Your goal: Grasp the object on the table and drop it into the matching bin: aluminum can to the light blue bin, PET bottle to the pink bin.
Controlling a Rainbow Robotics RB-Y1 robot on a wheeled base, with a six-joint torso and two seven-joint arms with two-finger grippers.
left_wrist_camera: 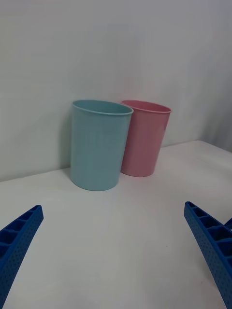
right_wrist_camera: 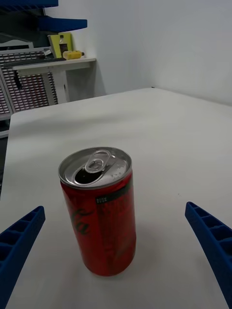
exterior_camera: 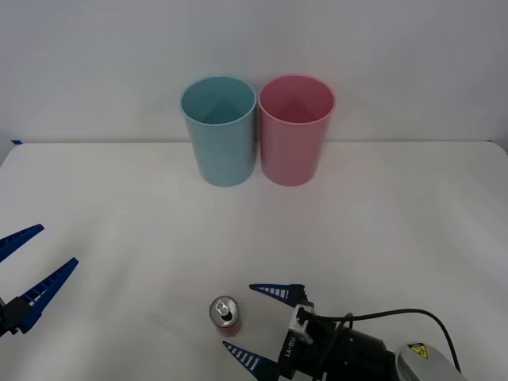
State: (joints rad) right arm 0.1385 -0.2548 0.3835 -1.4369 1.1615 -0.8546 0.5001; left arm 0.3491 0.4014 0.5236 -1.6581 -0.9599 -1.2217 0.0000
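Front view, your stock near to far: right claw (exterior_camera: 260, 325), wide, flanking without touching the upright red can (exterior_camera: 225, 316) at the near tabletop (exterior_camera: 381, 238) edge; left claw (exterior_camera: 32, 266), wide, parked left; light blue bin (exterior_camera: 220, 135) touching pink bin (exterior_camera: 294, 135), far back.

Wall (exterior_camera: 397, 48): plain pale surface rising behind the far edge of the counter, well beyond the gripper.
Side bench (right_wrist_camera: 53, 63): pale top, far ahead of the right gripper, past the counter's end.
Yellow items (right_wrist_camera: 72, 54): small objects lying on that bench.
Blue fingers (right_wrist_camera: 63, 22): the left gripper's, nearer than the bench.
Perforated panel (right_wrist_camera: 29, 91): grid-patterned front under the bench top.
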